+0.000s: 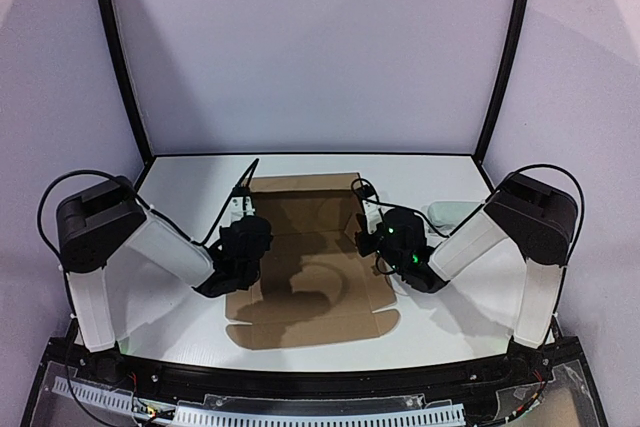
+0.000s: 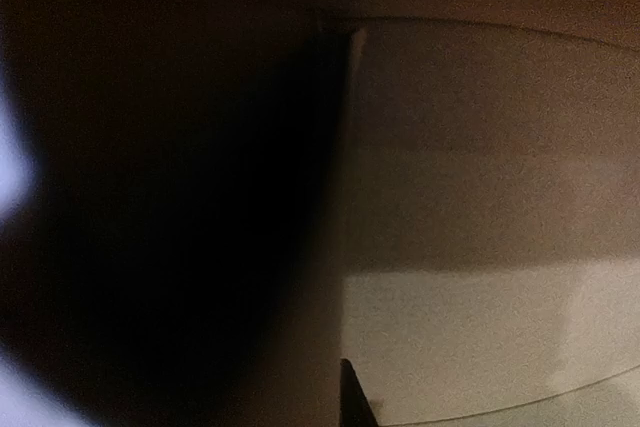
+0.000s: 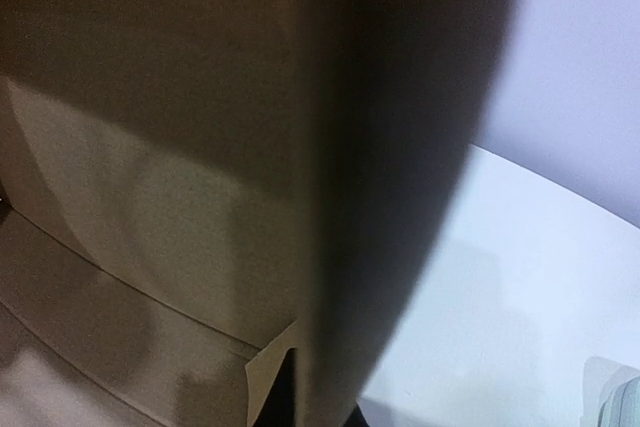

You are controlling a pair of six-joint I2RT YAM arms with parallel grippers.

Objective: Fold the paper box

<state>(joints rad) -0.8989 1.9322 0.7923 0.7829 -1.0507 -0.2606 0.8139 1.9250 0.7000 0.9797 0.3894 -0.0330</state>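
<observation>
paper box point(image 1: 300, 297) on table point(image 1: 455, 312) between left pincer point(image 1: 242, 212), right pincer point(image 1: 366, 222)

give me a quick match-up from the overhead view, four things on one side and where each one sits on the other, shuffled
Things:
1. paper box
2. left gripper
3. right gripper
4. pale case

Places:
a. at the box's right edge
b. to the right of the box, apart from it
c. partly folded in the middle of the table
d. at the box's left edge

Pairs: 1-c, 2-d, 3-a, 4-b
</observation>
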